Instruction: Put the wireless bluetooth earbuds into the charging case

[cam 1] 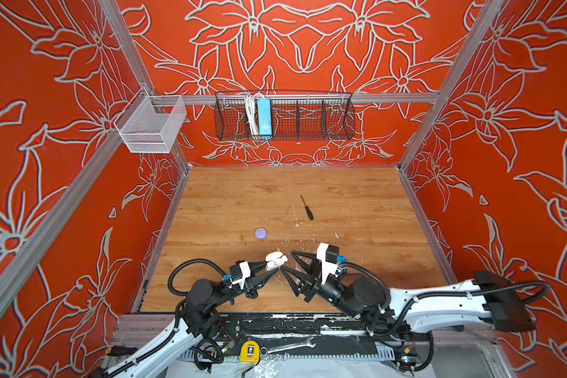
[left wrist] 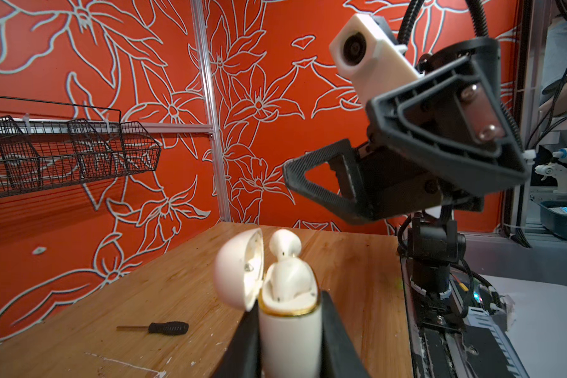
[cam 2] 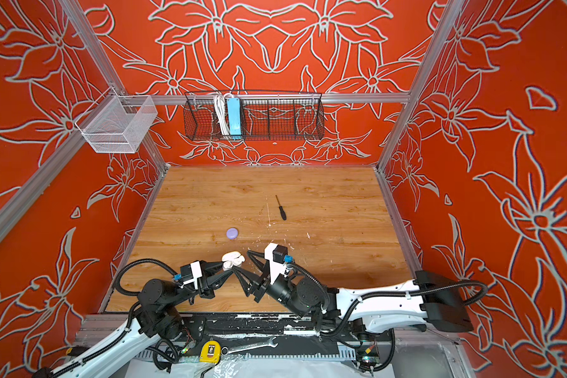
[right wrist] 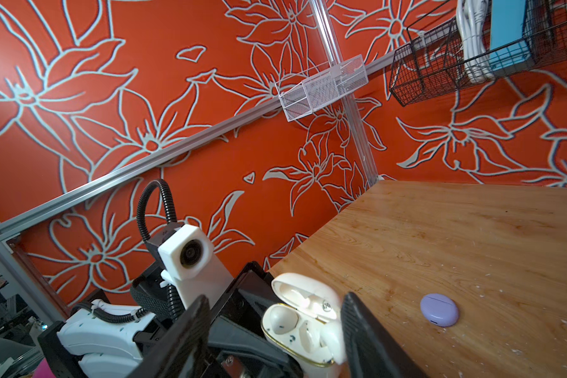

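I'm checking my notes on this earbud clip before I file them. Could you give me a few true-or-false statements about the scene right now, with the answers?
1. The left hand grips the white case, whose lid is open. True.
2. The right hand is shut on an earbud. False: its jaws stand open and empty.
3. The lavender case lies closed on the table. True.
4. The screwdriver leans against the lavender case. False: it lies apart from it, farther back on the table.
5. The white case is empty. False: two cream earbuds sit in it.
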Tool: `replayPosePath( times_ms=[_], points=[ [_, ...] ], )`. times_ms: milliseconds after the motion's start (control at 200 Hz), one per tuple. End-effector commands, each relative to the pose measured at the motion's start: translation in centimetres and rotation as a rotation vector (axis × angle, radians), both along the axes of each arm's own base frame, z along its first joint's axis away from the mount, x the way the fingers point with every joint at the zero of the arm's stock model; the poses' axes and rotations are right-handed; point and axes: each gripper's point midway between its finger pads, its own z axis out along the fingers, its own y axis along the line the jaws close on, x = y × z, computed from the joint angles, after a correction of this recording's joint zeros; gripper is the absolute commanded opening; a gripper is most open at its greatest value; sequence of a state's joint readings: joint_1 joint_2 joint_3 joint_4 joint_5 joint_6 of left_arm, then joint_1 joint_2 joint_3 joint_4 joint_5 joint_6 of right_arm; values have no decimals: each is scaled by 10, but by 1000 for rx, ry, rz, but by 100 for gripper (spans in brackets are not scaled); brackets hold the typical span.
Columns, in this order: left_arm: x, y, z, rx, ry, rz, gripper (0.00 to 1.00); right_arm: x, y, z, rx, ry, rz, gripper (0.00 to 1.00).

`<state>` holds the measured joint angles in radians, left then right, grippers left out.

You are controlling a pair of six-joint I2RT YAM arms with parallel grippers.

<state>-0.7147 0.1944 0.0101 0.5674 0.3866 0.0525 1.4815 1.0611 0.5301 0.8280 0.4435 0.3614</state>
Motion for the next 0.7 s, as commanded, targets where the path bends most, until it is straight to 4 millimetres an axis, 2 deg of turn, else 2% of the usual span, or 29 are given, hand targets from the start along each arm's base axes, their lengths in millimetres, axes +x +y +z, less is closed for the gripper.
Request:
replayPosePath(
  times_ms=[0, 105, 205, 470, 581, 696],
  points=[
    [-1, 0, 13, -15, -26, 2, 0, 15, -15, -9, -125, 65, -106, 68],
    [1, -2, 13, -3, -12, -2, 0, 29, -35, -16, -216, 121, -213, 70],
    [-1, -6, 14, 6, -8, -23, 0, 36, -45, -23, -274, 138, -237, 70],
    [-5, -11, 14, 20, -12, -66, 0, 48, -78, -42, -289, 193, -294, 68],
    [-8, -12, 16, 19, -19, -83, 0, 46, -76, -49, -309, 190, -261, 65],
    [-10, -13, 16, 21, -29, -96, 0, 40, -60, -53, -353, 163, -200, 63]
  ],
)
